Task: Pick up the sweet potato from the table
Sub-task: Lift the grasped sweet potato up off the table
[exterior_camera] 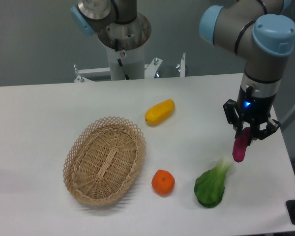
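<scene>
The magenta-purple sweet potato (pixel 240 147) hangs nearly upright at the right side of the white table (pixel 49 113), its lower end just above the pale stalk end of a green vegetable. My gripper (pixel 247 132) is shut on the upper end of the sweet potato, which hides between the fingers. Whether its lower tip touches the tabletop I cannot tell; it looks lifted.
A green bok choy (pixel 211 185) lies just below and left of the sweet potato. An orange (pixel 163 182) sits front of centre, a yellow oblong fruit (pixel 160 112) in the middle, and a wicker basket (pixel 104 160) to the left. The table's right edge is close to the gripper.
</scene>
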You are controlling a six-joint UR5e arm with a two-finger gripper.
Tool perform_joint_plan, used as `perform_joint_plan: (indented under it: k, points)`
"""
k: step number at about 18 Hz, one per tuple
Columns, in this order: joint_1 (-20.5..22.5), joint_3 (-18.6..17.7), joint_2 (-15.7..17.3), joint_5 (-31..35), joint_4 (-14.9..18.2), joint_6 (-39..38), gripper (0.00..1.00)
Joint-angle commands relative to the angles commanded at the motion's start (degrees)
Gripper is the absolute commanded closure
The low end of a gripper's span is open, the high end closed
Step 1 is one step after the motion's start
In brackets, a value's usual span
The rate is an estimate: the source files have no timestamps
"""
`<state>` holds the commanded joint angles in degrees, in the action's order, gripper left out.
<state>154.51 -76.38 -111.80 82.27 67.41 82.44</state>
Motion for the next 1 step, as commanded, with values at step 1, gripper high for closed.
perform_joint_plan:
  k: [1]
  points:
    - [0.0,-0.09,0.0,-0.09,-0.09,0.0,0.78]
